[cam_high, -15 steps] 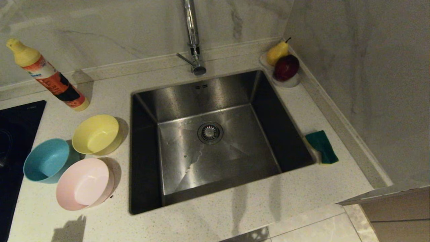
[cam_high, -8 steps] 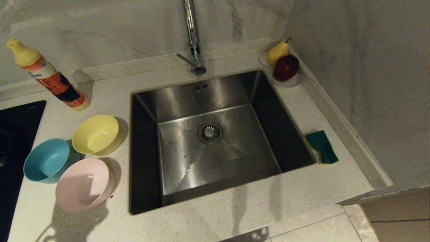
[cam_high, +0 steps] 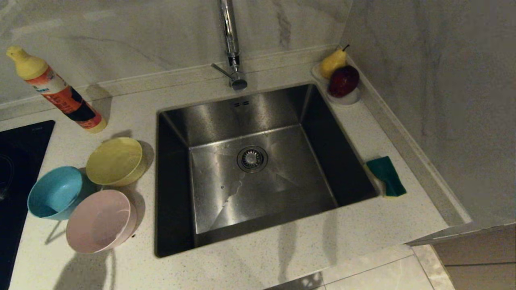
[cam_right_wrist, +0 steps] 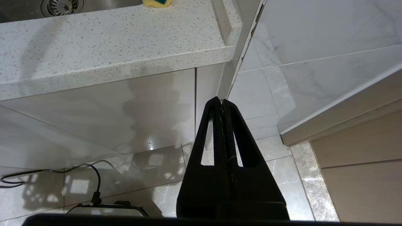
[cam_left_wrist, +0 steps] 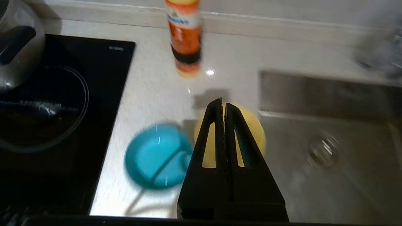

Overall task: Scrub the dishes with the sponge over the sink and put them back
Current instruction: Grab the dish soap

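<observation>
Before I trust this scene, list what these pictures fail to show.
- Pink bowl: seen in the head view only; in the left wrist view the left hand blocks its place.
- Sponge: cut by the frame edge in the right wrist view.
- Tap: top cut off in the head view.
- Bottle: cap cut off and label blurred in the left wrist view.

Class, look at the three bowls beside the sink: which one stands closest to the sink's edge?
The yellow bowl. It sits next to the sink, farther back than the pink bowl; the blue bowl lies farthest away, beside the black hob.

Detergent bottle point(cam_high: 56, 93), pear point(cam_high: 333, 62), plum point(cam_high: 343, 81)
</observation>
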You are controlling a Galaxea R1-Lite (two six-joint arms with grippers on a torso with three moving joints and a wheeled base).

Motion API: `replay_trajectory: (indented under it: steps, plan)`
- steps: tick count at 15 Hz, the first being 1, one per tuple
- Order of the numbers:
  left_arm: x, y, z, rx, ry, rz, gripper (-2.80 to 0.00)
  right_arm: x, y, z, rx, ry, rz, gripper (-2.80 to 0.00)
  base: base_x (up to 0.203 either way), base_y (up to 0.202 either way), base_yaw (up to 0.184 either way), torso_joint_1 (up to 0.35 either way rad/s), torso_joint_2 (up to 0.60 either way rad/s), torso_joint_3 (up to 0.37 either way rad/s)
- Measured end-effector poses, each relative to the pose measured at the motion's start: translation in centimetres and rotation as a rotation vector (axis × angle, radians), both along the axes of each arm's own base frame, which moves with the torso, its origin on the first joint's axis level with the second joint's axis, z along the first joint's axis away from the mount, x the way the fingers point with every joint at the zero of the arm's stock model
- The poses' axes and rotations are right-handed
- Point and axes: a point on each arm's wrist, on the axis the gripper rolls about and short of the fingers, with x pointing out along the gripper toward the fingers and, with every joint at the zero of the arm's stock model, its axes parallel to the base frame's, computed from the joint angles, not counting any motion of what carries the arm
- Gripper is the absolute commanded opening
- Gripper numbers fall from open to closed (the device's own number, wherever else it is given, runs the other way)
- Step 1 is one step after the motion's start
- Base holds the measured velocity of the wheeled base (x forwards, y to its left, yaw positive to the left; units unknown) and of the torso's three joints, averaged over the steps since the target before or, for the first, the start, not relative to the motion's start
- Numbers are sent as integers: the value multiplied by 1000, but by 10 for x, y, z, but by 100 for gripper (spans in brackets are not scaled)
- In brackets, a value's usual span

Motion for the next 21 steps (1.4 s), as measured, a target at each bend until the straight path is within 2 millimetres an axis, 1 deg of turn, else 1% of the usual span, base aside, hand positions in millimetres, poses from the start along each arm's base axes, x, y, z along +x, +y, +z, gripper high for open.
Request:
replay_trajectory:
  steps: [2,4,6,7,8,10,14,15,17,21]
  plan:
    - [43,2,0,-15,7,75,-280,0,0,0,0,0,0,-280,0,0,0,0,0,0]
    - [86,8,-2,-59,-11,193,-280,0,0,0,0,0,0,-280,0,0,0,0,0,0]
    - [125,14,-8,-93,-18,278,-280,0,0,0,0,0,0,-280,0,0,0,0,0,0]
    - [141,16,-8,-101,-26,300,-280,0,0,0,0,0,0,-280,0,0,0,0,0,0]
    - [154,19,-8,-107,-34,317,-280,0,0,0,0,0,0,-280,0,0,0,0,0,0]
    - [175,27,-14,-108,-27,352,-280,0,0,0,0,0,0,-280,0,0,0,0,0,0]
    - [205,42,-36,-107,-49,432,-280,0,0,0,0,0,0,-280,0,0,0,0,0,0]
    - [209,44,-43,-100,-33,439,0,0,0,0,0,0,0,-280,0,0,0,0,0,0]
    - [214,45,-52,-72,10,442,0,0,0,0,0,0,0,-280,0,0,0,0,0,0]
    - [215,45,-59,-67,14,422,0,0,0,0,0,0,0,-280,0,0,0,0,0,0]
